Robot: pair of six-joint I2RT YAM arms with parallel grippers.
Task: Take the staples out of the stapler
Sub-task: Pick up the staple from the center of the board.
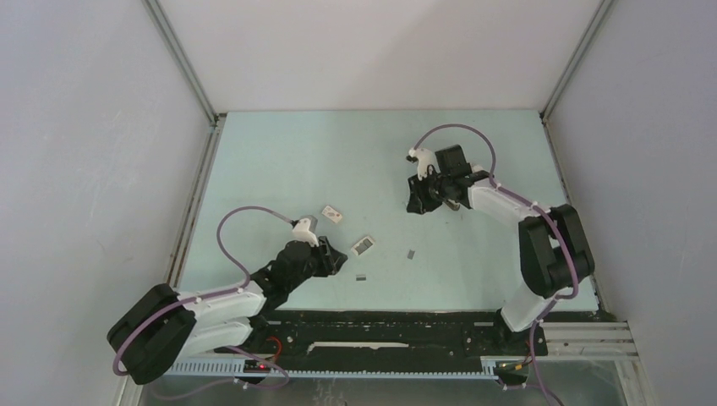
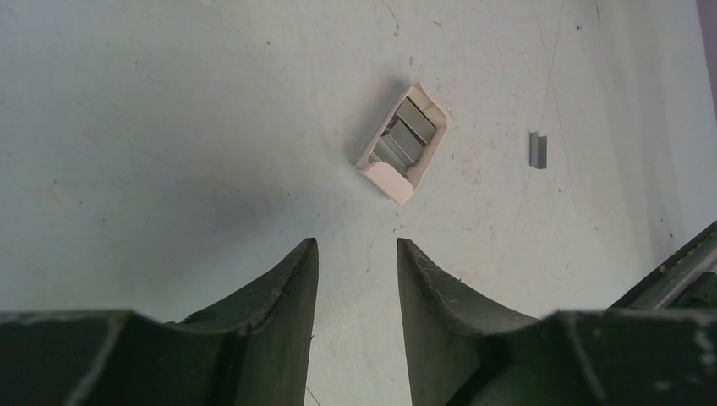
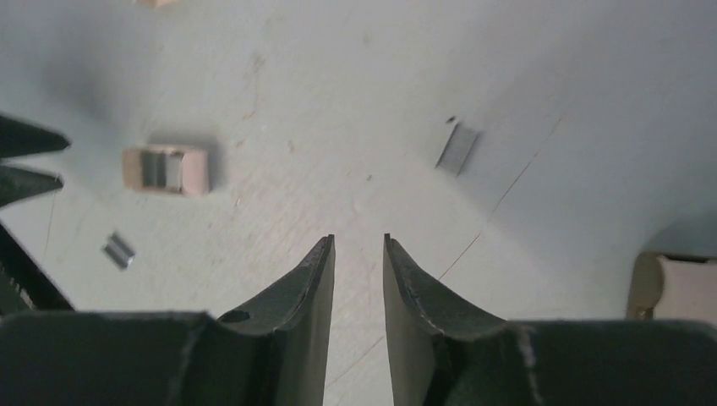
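Across the top view's centre, staples [image 1: 411,253] lie loose on the table [image 1: 279,161]: unloading looks largely done. Left gripper [image 2: 357,249] and right gripper [image 3: 358,244] gape empty; the stapler [image 3: 676,286] seemingly pokes into the right-wrist view's lower right.

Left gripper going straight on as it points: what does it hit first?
Likely the open white box, just ahead of the left gripper, slightly right of its line; depth unclear, the table may come first.
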